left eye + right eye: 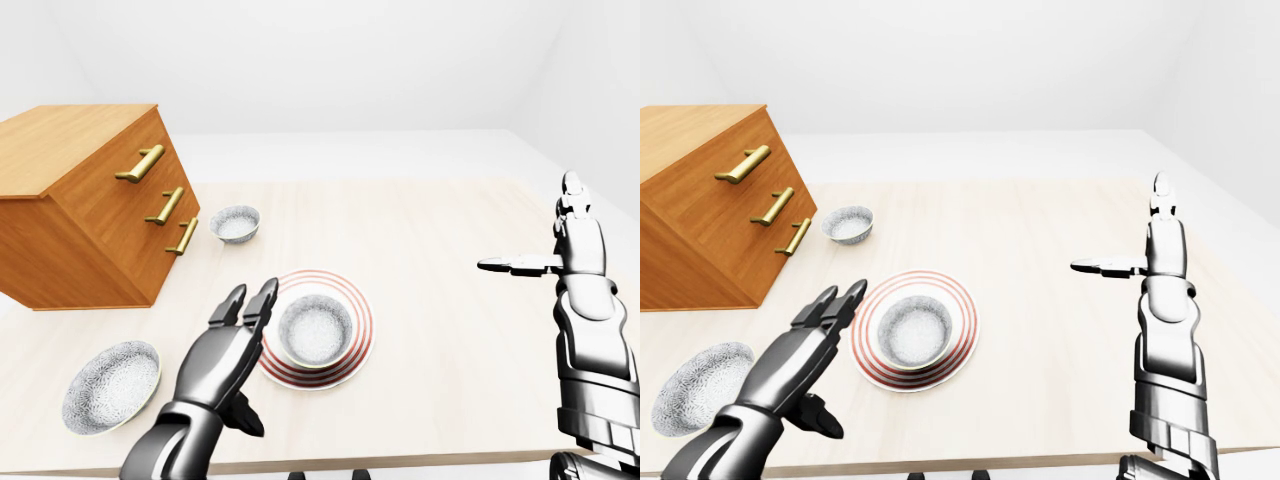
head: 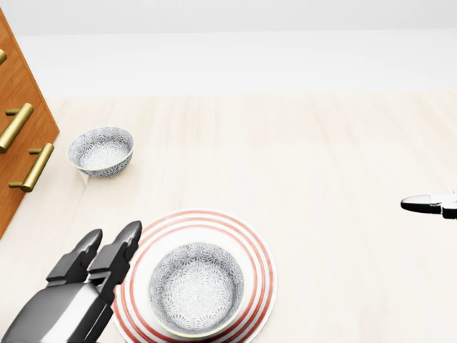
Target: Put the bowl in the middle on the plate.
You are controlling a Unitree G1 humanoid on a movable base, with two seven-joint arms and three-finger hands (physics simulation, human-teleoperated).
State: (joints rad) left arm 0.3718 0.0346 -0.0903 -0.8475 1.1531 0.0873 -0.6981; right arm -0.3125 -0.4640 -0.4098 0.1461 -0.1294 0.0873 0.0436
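- bowl (image 2: 196, 288) sits upright, centred on striped plate (image 2: 263, 251).
- left hand (image 1: 222, 352) beside plate's left rim in head view, fingers extended, gripping nothing.
- right hand (image 1: 1160, 252) well apart at right, fingers spread, empty.

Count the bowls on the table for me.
3: one bowl on the striped plate, second bowl beside the drawer chest, third bowl at the left-eye view's lower left. None appears hidden.

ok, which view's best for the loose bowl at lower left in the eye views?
Left-eye view: the bowl shows whole, clear of the left hand. Right-eye view pushes it to the frame's left edge, the left arm crowding its right rim. Head view misses it entirely.
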